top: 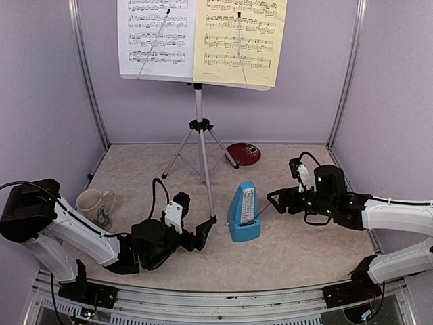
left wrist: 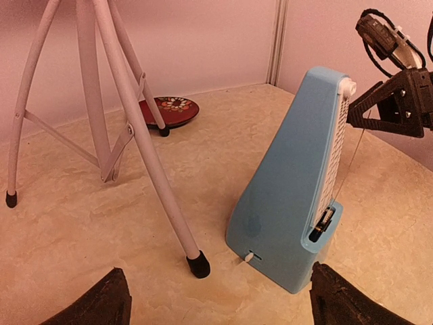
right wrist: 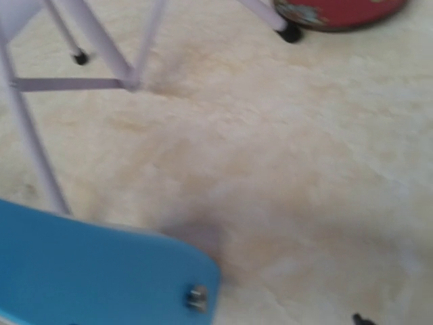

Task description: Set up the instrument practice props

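Observation:
The white music stand stands at the back on its silver tripod, with a white sheet and a yellow sheet on it. The blue pyramid metronome stands in front of the tripod, with no cover on its face; it also shows in the left wrist view and the right wrist view. My left gripper is open and empty just left of the metronome, near a tripod foot. My right gripper is open, its tip at the top of the tilted pendulum rod; it does not pinch the rod.
A white patterned mug stands at the left by my left arm. A red round plate lies at the back right next to a tripod leg. Purple walls enclose the table on three sides.

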You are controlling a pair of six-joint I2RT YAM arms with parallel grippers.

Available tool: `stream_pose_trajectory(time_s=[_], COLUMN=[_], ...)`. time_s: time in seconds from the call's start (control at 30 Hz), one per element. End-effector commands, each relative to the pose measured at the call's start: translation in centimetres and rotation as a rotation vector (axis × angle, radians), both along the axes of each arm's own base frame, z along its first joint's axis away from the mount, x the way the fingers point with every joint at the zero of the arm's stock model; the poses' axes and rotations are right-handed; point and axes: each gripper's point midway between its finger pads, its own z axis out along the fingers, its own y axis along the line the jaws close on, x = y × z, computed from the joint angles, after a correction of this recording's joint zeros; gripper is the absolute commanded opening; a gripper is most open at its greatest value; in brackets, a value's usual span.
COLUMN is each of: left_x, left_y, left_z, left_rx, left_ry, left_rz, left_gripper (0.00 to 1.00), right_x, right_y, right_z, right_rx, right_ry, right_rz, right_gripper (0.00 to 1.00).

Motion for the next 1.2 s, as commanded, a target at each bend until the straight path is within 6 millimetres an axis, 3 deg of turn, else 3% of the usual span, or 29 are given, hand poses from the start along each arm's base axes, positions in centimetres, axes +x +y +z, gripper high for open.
stream_pose_trajectory(time_s=[0.0,0.53,0.73,1.17], left_x=[0.5,1.8,2.8,4.4], left_y=[0.3,2.8,5.7,12.3], left_z=[1.1,1.9,2.8,3.2], left_rx=[-0.016,-0.009,-0.036,-0.114], left_ry=[-0.019,-0.036,-0.042,0.011], left_rz=[0.018,0.065,0.118,0.24], left_gripper=[0.89,0.9,0.9,0.95], right_x=[0.3,1.8,2.5,3.0], right_y=[-1.7,-9.5,-12.7,-13.5], right_z=[-1.5,-2.8,-0.8,1.3], right_rx=[-0.035,-0.074,-0.054,0.018], right_ry=[0.019,0.047,0.016,-0.007], right_rz=[-0.025,-0.171,-0.221,-0.238], right_gripper=[0.84,0.85,0.87,0.98])
